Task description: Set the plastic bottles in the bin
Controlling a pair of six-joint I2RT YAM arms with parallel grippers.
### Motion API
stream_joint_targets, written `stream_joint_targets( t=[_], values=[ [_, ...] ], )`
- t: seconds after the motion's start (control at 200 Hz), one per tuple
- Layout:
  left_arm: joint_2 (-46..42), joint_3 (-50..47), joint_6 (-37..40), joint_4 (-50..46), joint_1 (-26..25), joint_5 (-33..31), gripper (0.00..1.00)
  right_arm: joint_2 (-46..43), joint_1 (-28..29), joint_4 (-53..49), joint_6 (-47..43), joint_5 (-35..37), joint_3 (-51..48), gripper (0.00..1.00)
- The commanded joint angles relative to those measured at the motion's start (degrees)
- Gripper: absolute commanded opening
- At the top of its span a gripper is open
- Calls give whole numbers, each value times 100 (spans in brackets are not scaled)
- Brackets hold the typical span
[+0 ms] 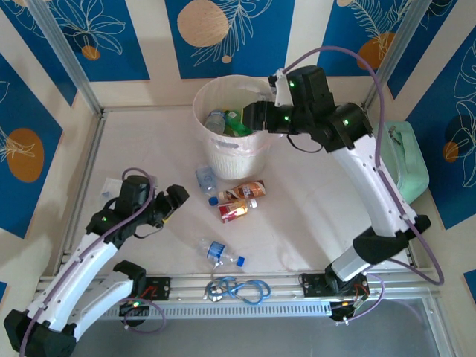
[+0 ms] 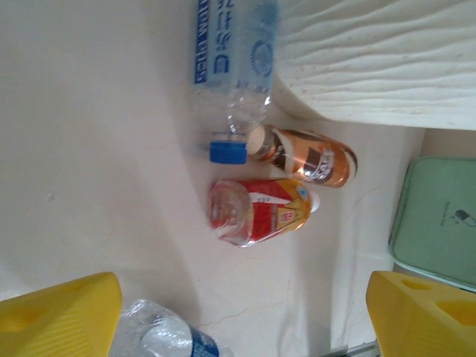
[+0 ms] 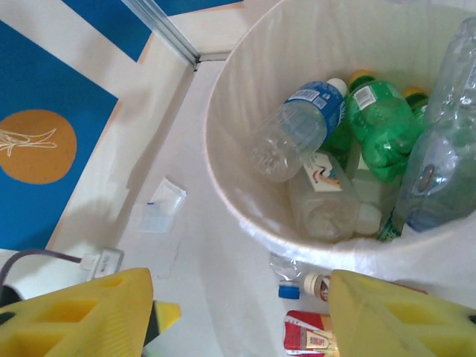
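The white bin stands at the back centre and holds several plastic bottles, among them a clear blue-labelled one and a green one. My right gripper hovers over the bin's right rim, open, with nothing between its fingers. On the table lie a clear blue-capped bottle, a brown-labelled one, a red-labelled one and a crushed clear one. My left gripper is open and well above the table. The crushed bottle lies by its left finger.
A mint-green case sits at the right edge, behind the right arm. A small clear packet lies at the far left. A blue cable loop rests on the front rail. Metal frame posts stand at the back corners.
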Motion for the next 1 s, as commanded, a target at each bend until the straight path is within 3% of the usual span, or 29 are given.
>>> stream_joint_targets(
  t=[0.0,0.265,0.415,0.655,0.995],
  values=[
    [-129,-131,-174,-157,31,174,85,-407,268,142,140,488,-612,63],
    [-253,-403,-547,-407,-229,32,84,-1433,1701,361,597,1367,-2435,63],
    [-177,-610,-883,-478,-509,-152,83,-1932,2159,480,1225,1590,-3602,63],
    [369,-471,-1234,-589,-1204,-255,83,-2477,2261,669,2059,1564,-5054,65],
    [916,-479,-2410,-641,-2558,-663,84,-2666,1955,606,2309,1587,-5365,68]
  ],
)
